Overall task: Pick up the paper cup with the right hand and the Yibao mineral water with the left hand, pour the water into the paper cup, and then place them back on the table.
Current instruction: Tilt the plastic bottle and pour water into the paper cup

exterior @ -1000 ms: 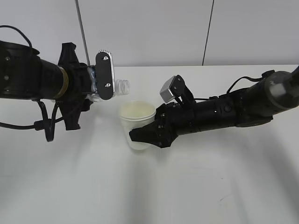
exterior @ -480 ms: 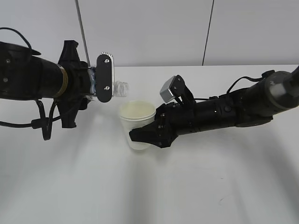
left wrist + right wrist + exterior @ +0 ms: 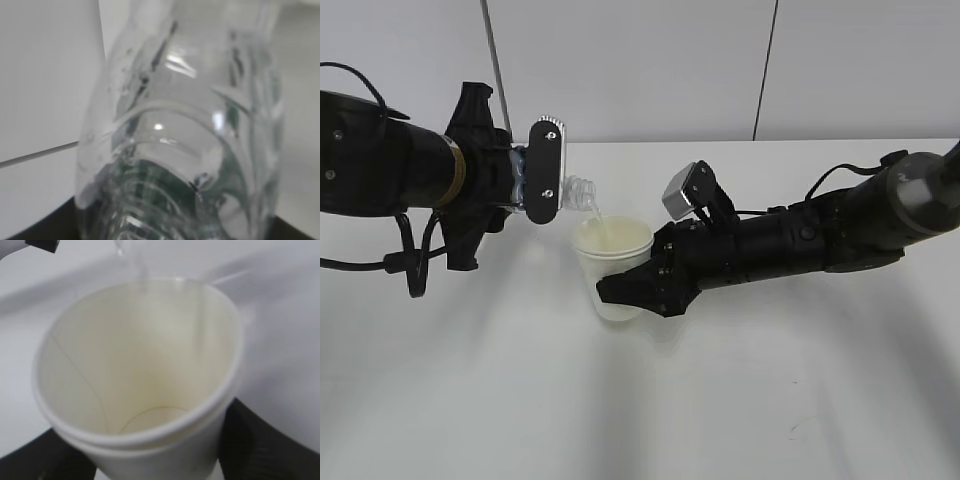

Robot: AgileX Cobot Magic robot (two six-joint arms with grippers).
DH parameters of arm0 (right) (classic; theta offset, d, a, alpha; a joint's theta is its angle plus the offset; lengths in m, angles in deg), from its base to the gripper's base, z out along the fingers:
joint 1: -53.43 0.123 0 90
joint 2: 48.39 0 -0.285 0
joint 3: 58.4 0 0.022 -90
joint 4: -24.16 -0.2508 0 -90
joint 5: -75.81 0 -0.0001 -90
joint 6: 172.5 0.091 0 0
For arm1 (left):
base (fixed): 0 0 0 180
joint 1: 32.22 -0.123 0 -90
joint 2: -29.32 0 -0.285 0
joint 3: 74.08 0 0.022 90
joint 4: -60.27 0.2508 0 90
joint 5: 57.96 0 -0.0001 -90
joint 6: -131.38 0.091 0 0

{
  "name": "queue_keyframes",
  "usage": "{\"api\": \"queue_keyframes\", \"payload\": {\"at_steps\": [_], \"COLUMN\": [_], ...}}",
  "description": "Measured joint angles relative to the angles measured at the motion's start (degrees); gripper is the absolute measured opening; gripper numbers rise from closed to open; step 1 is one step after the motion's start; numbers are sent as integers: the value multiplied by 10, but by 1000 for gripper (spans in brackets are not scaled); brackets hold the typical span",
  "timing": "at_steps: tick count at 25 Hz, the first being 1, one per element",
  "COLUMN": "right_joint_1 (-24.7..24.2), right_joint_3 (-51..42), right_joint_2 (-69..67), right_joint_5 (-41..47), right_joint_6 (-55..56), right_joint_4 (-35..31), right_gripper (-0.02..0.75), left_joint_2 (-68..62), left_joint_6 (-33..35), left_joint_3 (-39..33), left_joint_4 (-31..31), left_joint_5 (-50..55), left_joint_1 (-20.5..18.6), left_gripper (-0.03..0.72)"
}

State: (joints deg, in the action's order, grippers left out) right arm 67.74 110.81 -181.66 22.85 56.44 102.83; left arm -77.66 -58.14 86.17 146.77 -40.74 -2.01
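My right gripper [image 3: 623, 292] is shut on the white paper cup [image 3: 613, 262] and holds it upright just above the table [image 3: 640, 400]. The cup fills the right wrist view [image 3: 140, 385], with its cream inside showing. My left gripper [image 3: 525, 185] is shut on the clear Yibao mineral water bottle [image 3: 578, 190], held sideways with its open neck tilted down over the cup's far left rim. A thin stream of water [image 3: 597, 212] falls from the neck into the cup. The bottle fills the left wrist view [image 3: 185, 130], hiding the fingers.
The white tabletop spreads around both arms. A small dark scuff mark [image 3: 802, 427] lies at the front right. A white wall with a thin dark vertical seam [image 3: 765, 70] stands behind the table. A thin grey rod [image 3: 495, 65] rises behind my left arm.
My left gripper has rolled, tipping the bottle's neck lower toward the cup. Water now runs from the neck into the cup. My right gripper and the cup have stayed still.
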Motion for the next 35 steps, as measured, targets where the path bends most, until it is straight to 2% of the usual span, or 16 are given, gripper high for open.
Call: {"api": "queue_keyframes", "payload": {"at_steps": [35], "right_joint_1": [0], "right_joint_3": [0], "right_joint_2": [0], "right_joint_5": [0], "right_joint_6": [0], "right_joint_4": [0], "right_gripper": [499], "left_joint_2": [0], "left_joint_6": [0], "left_joint_3": [0], "left_joint_4": [51], "left_joint_5": [19], "left_joint_1": [0], "left_gripper": [342]}}
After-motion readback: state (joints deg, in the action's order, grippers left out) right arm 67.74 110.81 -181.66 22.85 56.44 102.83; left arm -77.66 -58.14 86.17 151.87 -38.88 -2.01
